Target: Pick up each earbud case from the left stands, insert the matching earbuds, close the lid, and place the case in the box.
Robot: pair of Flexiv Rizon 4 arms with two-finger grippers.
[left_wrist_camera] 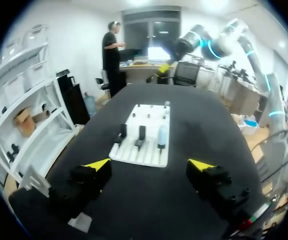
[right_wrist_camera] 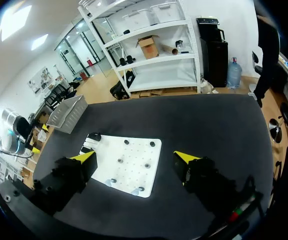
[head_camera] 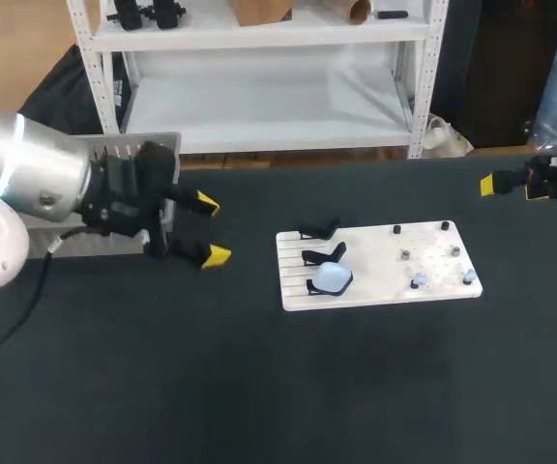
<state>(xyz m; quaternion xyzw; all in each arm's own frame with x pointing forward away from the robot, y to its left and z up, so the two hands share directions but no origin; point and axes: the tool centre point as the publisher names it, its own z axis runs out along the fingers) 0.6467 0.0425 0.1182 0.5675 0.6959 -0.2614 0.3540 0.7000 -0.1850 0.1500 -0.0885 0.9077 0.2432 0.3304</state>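
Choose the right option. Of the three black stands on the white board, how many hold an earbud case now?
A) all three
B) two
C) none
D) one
D: only the near stand carries the pale blue case; the middle stand and the far stand are bare.
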